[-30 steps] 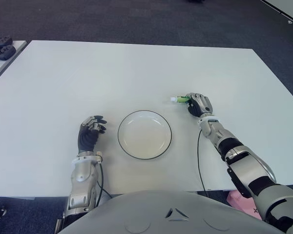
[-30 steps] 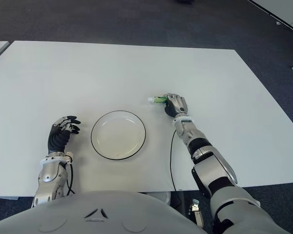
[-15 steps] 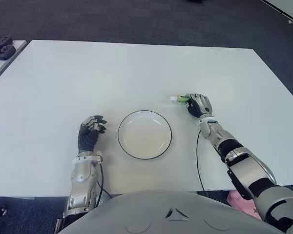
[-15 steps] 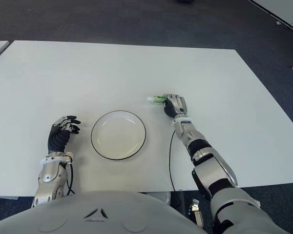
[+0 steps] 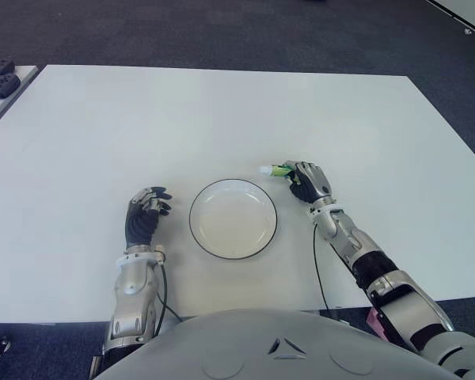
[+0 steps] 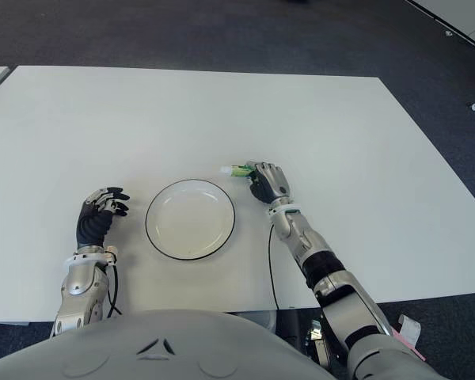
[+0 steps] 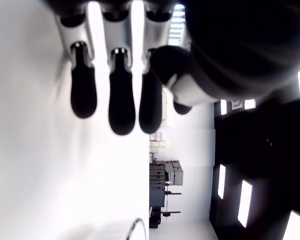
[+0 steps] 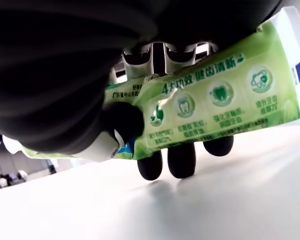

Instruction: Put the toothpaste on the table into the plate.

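Green toothpaste [image 5: 279,169] is gripped in the curled fingers of the right hand [image 5: 307,182], its long axis pointing toward 10 o'clock, just off the plate [image 5: 233,252] rim at 2 o'clock, while the left hand [image 5: 142,219], relaxed and empty, is placed at 9 o'clock.

head stereo pair overlooking table [image 5: 103,119], wrist cameras tight on hands
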Robot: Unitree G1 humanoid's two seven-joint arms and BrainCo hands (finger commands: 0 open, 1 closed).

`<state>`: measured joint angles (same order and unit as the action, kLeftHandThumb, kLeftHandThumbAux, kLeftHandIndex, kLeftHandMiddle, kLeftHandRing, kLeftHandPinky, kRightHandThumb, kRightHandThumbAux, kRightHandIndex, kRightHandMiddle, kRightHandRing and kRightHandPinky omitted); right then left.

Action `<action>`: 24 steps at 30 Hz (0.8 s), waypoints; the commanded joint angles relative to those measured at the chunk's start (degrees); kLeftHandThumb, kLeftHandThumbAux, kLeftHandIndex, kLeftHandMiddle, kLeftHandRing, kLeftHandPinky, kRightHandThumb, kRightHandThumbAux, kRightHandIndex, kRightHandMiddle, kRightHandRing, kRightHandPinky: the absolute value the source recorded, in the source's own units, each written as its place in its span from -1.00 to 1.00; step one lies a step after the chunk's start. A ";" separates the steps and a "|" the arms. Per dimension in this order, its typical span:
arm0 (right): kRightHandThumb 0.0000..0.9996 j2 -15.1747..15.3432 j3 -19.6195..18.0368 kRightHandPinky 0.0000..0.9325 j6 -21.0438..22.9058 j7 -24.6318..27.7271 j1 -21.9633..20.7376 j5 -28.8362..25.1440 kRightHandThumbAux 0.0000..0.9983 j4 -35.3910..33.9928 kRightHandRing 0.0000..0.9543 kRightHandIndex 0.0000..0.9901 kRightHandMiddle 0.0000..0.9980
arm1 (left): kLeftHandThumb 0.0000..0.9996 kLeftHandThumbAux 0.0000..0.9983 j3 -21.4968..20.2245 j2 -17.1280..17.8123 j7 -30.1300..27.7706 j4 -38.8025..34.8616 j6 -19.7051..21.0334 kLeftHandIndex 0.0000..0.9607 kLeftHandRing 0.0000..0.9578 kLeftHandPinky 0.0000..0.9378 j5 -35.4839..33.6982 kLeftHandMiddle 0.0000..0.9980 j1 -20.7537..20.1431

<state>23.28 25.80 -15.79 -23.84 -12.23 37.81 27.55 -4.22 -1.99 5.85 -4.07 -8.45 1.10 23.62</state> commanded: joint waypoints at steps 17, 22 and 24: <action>0.70 -2.23 -1.80 0.83 -5.36 10.17 9.87 -1.68 0.36 -24.80 0.79 -0.21 0.09 | 0.67 0.37 -0.05 -0.35 0.50 1.93 1.53 -0.17 0.21 0.19 0.23 -0.02 -0.53; 0.70 -1.48 -1.25 0.86 -10.16 9.95 8.86 0.20 0.36 -23.94 0.81 -0.20 0.09 | 0.67 0.37 -0.06 -0.30 0.36 1.98 1.41 -0.17 0.21 0.19 0.19 -0.02 -0.60; 0.71 -1.38 -1.18 0.87 -11.34 9.97 8.73 0.76 0.36 -23.57 0.81 -0.20 0.09 | 0.67 0.37 -0.08 -0.27 0.34 2.05 1.41 -0.17 0.21 0.18 0.19 -0.02 -0.62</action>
<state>21.40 24.22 -24.98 -14.22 -2.65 37.39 3.34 -4.21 -2.01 5.85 -3.10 -8.42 1.16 22.99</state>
